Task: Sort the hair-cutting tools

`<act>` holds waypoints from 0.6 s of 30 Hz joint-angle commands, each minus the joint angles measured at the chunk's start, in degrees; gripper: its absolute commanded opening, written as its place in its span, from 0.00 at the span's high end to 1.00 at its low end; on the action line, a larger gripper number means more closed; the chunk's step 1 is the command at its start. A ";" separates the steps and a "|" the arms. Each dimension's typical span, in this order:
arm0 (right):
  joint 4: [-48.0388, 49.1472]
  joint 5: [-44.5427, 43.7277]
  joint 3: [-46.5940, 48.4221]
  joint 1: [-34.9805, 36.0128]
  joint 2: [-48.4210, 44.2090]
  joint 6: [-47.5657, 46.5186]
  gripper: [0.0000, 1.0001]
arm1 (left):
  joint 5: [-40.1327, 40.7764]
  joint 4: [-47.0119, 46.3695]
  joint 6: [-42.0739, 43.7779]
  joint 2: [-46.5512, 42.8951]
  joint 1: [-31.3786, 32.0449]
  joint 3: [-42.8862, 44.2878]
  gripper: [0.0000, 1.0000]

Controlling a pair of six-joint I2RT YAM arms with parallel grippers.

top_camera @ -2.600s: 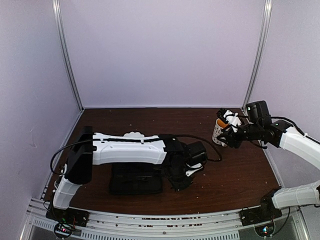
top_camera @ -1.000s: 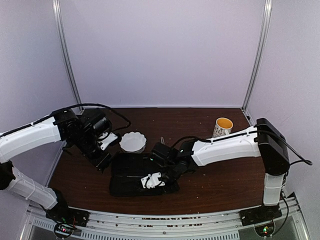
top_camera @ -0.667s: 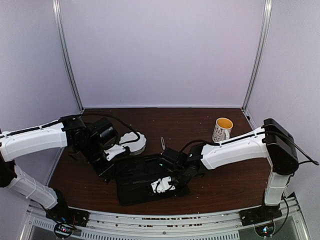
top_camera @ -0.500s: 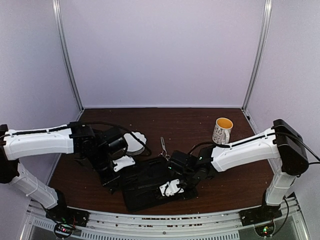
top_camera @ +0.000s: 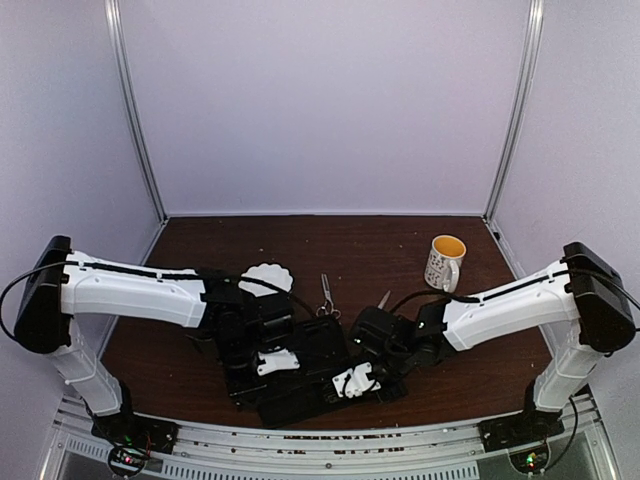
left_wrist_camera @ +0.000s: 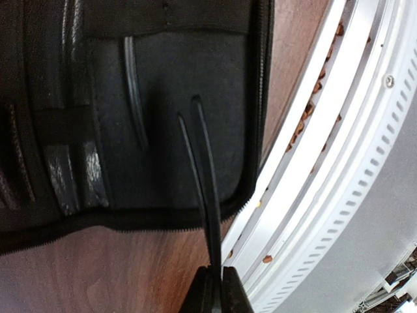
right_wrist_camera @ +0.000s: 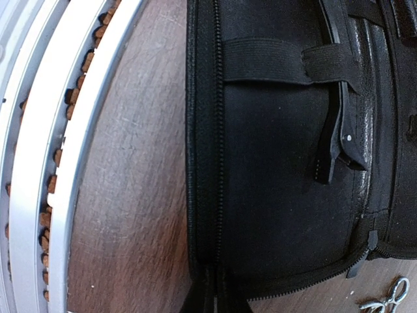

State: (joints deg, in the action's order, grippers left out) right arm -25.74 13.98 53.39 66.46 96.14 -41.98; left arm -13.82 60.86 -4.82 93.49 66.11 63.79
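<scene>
left tool (left_wrist_camera: 215, 292) clenched on hair clip (left_wrist_camera: 199, 163), tips pointing straight ahead over open case (left_wrist_camera: 163, 65); right tool (right_wrist_camera: 208, 295) pinches case rim.

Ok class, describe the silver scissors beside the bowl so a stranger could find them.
On the brown wooden table, find the flat black fabric case at the near edge. Just behind it, right of the white scalloped bowl, lie small silver metal scissors: shiny, with ring handles.
</scene>
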 commanded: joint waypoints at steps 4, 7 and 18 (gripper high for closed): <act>1.31 -1.53 -2.27 -0.09 0.51 -0.41 0.97 | -2.20 -3.24 1.78 6.07 0.50 4.18 1.00; 1.48 -1.24 -2.19 -0.07 0.88 -0.05 0.97 | -3.21 -4.62 2.43 7.76 0.51 4.83 1.00; 2.18 -1.32 -2.51 -0.01 0.88 0.40 0.97 | -4.79 -6.38 3.67 12.33 0.49 5.35 1.00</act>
State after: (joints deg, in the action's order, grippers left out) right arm -23.97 14.02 52.34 66.46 95.77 -41.95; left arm -17.34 56.14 -2.52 104.27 66.35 67.77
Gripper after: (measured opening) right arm 0.028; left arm 0.049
